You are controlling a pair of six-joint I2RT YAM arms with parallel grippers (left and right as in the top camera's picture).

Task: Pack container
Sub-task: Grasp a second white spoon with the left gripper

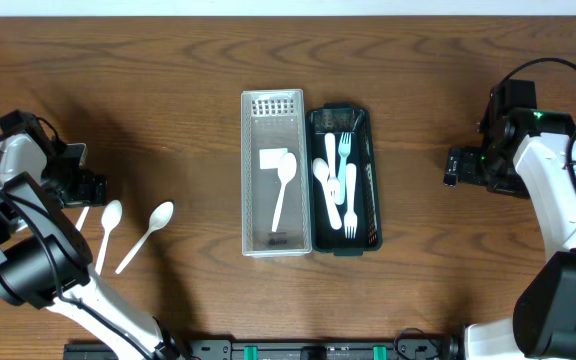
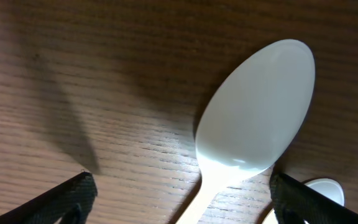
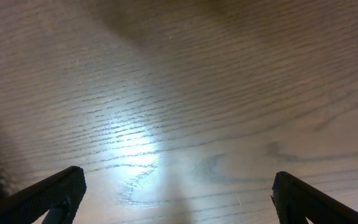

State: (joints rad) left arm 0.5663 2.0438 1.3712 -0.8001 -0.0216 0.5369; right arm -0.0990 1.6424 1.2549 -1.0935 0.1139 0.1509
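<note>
A black container (image 1: 372, 180) at the table's middle holds several white forks and spoons (image 1: 336, 185). A clear tray (image 1: 250, 170) lies against its left side with one white spoon (image 1: 284, 182) in it. Three loose white spoons (image 1: 107, 232) (image 1: 148, 234) lie at the left. My left gripper (image 1: 86, 190) is open just beside them. In the left wrist view a spoon (image 2: 260, 112) runs down between the fingers (image 2: 67, 199), untouched, and a second spoon bowl (image 2: 325, 186) peeks in at lower right. My right gripper (image 1: 453, 167) is open over bare wood (image 3: 178, 180).
The wooden table (image 1: 168, 100) runs dark brown all round. A black rail (image 1: 298, 350) lines the front edge. The right arm's white links (image 1: 558, 190) stand at the far right, the left arm's (image 1: 18, 160) at the far left.
</note>
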